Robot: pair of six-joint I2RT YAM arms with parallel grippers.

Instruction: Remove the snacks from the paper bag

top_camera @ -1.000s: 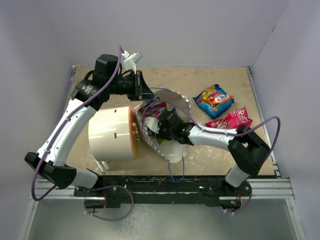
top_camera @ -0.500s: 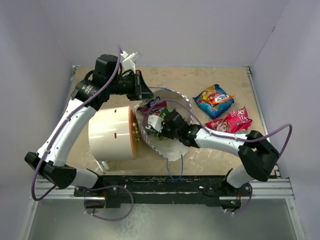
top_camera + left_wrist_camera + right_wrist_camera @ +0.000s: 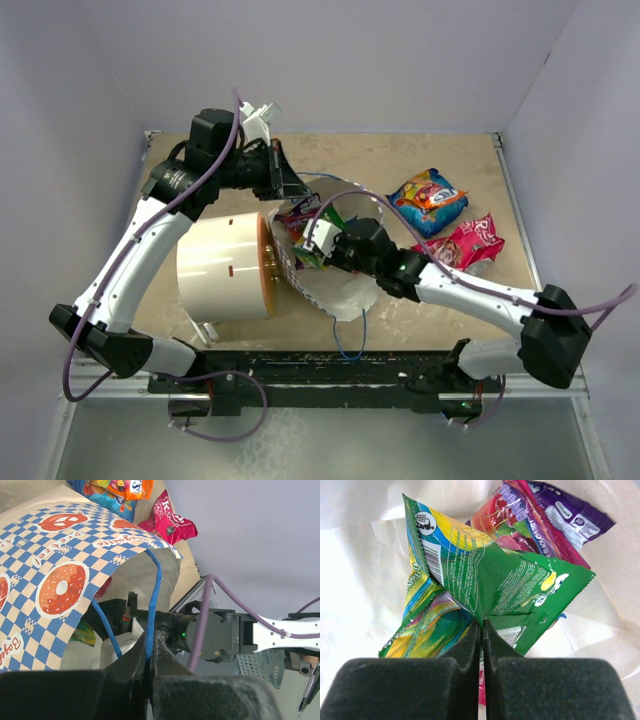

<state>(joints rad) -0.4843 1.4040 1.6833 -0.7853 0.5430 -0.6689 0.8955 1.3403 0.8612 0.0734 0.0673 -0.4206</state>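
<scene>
The checkered paper bag (image 3: 345,290) lies on its side mid-table, mouth toward the right arm. My left gripper (image 3: 148,647) is shut on its blue cord handle (image 3: 152,600), holding the rim up. My right gripper (image 3: 482,623) is inside the bag, shut on a green snack packet (image 3: 510,587); in the top view it shows at the bag's mouth (image 3: 318,240). A red packet (image 3: 502,517) and a purple packet (image 3: 570,512) lie behind the green one. Outside the bag, a blue-and-orange snack (image 3: 428,200) and a pink snack (image 3: 466,240) lie on the table at the right.
A big white cylinder with a tan face (image 3: 225,266) lies on its side left of the bag, touching it. Light walls enclose the brown table (image 3: 330,160) on three sides. A metal rail (image 3: 330,375) runs along the near edge.
My right arm rose a little and its gripper closed on the green packet. The left arm and the bag stayed put.
</scene>
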